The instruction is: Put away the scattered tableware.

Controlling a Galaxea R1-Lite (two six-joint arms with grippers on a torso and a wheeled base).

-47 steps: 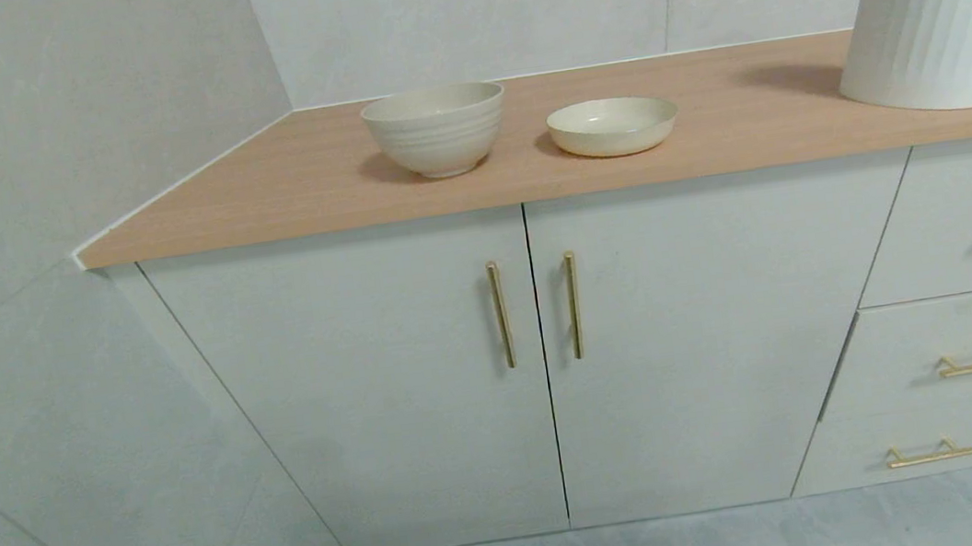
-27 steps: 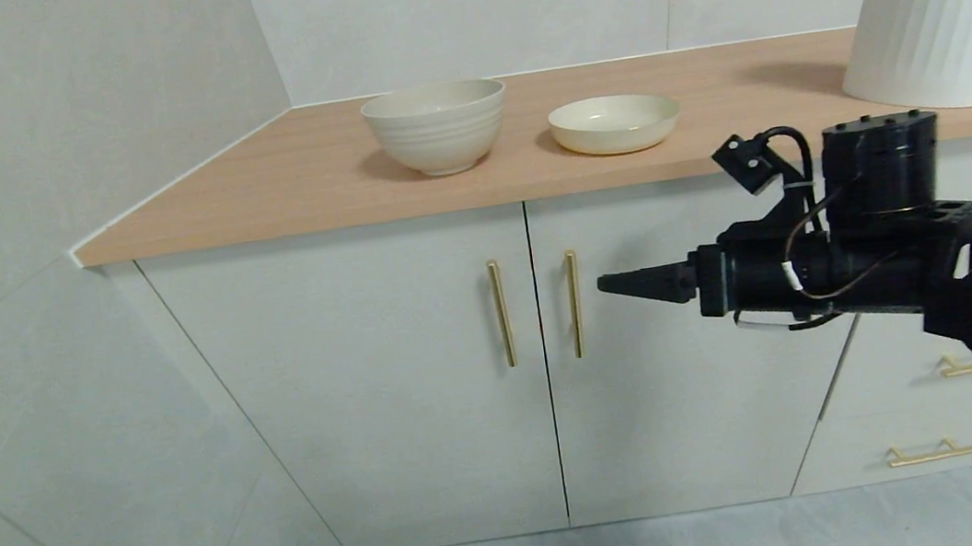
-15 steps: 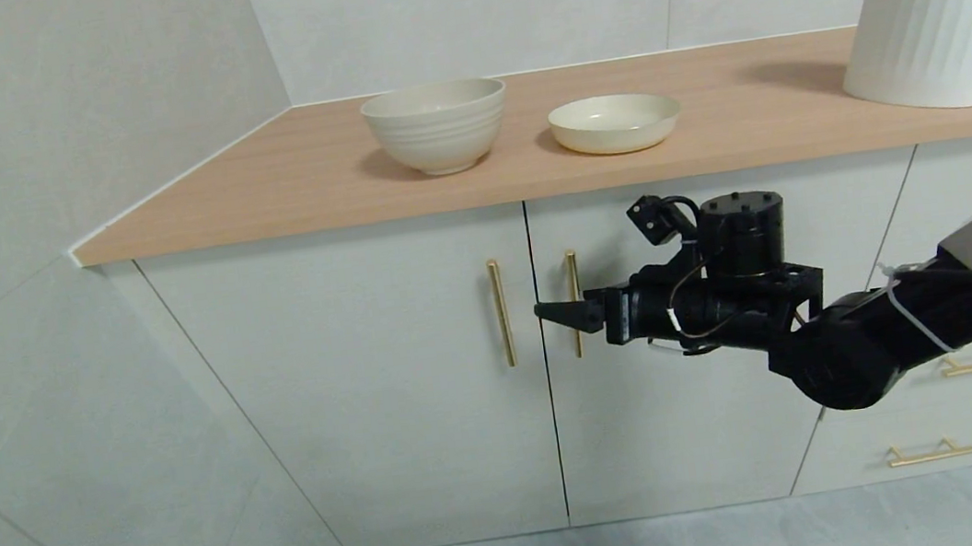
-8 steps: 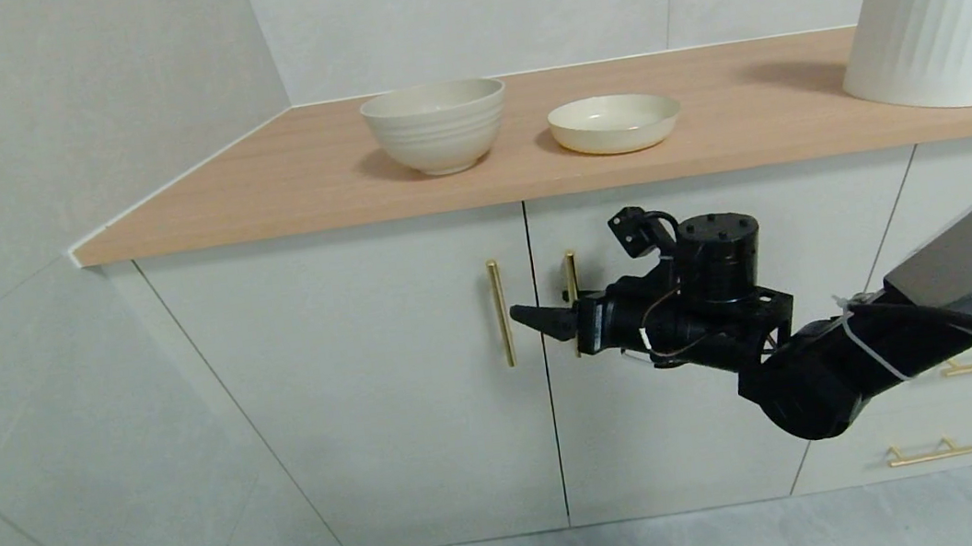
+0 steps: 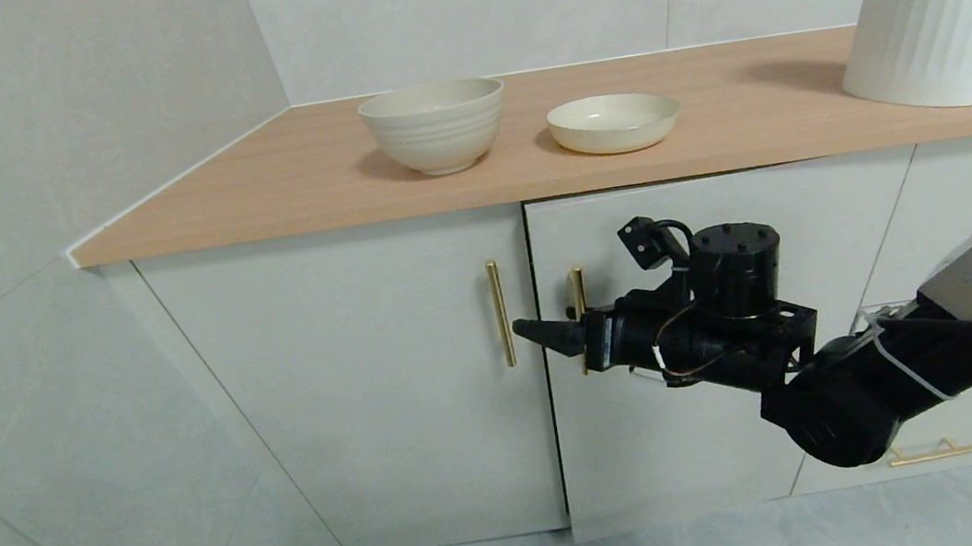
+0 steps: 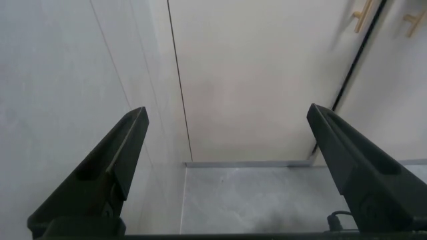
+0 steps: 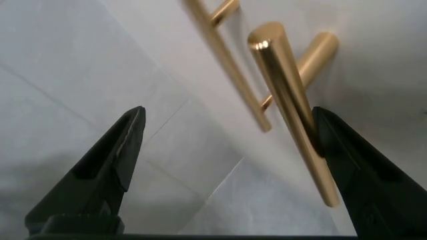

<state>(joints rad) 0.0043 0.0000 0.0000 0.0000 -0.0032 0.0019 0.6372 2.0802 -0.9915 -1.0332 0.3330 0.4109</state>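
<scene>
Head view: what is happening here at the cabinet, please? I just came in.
The robot's right gripper is at the gold handle of the right cabinet door, below the counter. Its fingers are open, with the handle between them, close to one finger. That door stands slightly ajar; the left door is shut. The bowl and the shallow dish sit on the counter, not yet put away. The left gripper is open and empty, facing the cabinet's lower part.

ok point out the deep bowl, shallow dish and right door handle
deep bowl (image 5: 436, 135), head view, ribbed outer wall
shallow dish (image 5: 612, 114), head view, inside floor
right door handle (image 5: 577, 285), head view, upper shaft
</scene>
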